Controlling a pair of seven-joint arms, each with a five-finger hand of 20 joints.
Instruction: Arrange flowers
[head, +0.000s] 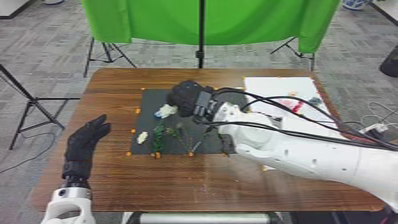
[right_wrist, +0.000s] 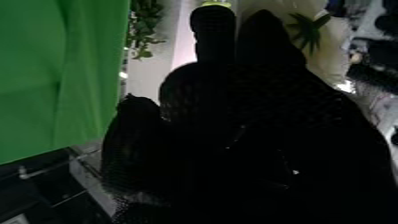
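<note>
We cannot tell whether our right hand (head: 185, 96) grips the pale flower (head: 166, 111) right beside it. Green stems (head: 158, 137) lie nearer us than that hand, on the dark mat (head: 152, 100). Sweeping low over the desk (head: 115, 172) could drag them askew; a rushed lift could drop the bloom. Our left hand (head: 86, 140) is open.
</note>
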